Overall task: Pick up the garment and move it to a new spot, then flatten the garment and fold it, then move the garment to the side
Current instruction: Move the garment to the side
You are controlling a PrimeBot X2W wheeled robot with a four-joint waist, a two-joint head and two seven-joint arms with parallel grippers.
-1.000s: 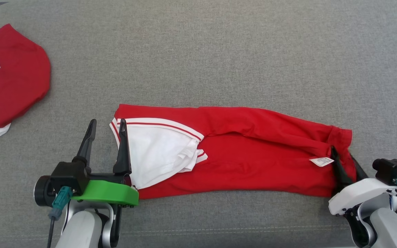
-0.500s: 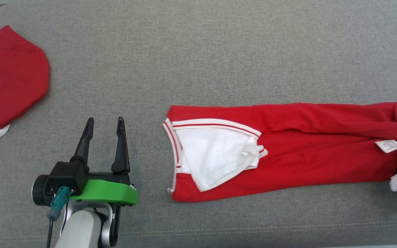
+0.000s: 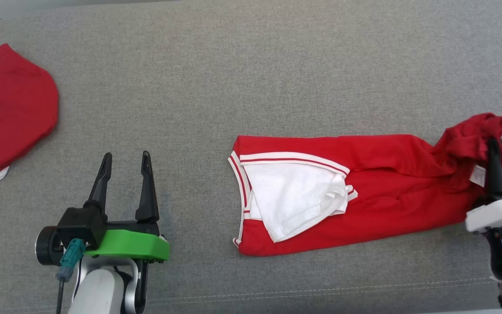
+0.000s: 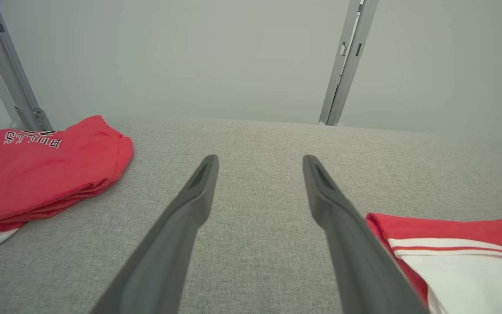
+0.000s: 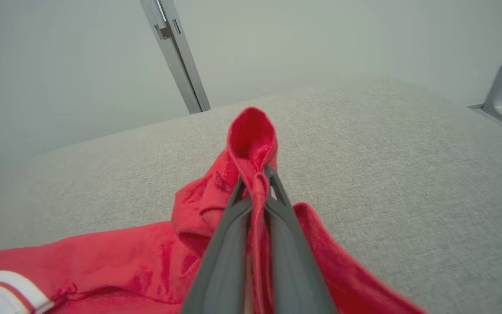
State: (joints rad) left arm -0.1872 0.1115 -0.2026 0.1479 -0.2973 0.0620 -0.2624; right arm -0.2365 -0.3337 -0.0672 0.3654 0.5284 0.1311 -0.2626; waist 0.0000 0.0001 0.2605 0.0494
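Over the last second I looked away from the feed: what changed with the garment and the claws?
The right claw, shut on the garment at its right end, dragged it toward the robot's right, away from the left claw; that end is now bunched and raised. The left claw stayed open, and the folded red shirt stayed put.

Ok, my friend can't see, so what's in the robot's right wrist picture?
The right gripper is pinched shut on a bunched-up end of a red garment, over a grey fabric surface. The rest of the garment trails to the lower left, where a white band with a red stripe shows. A pale wall stands behind.
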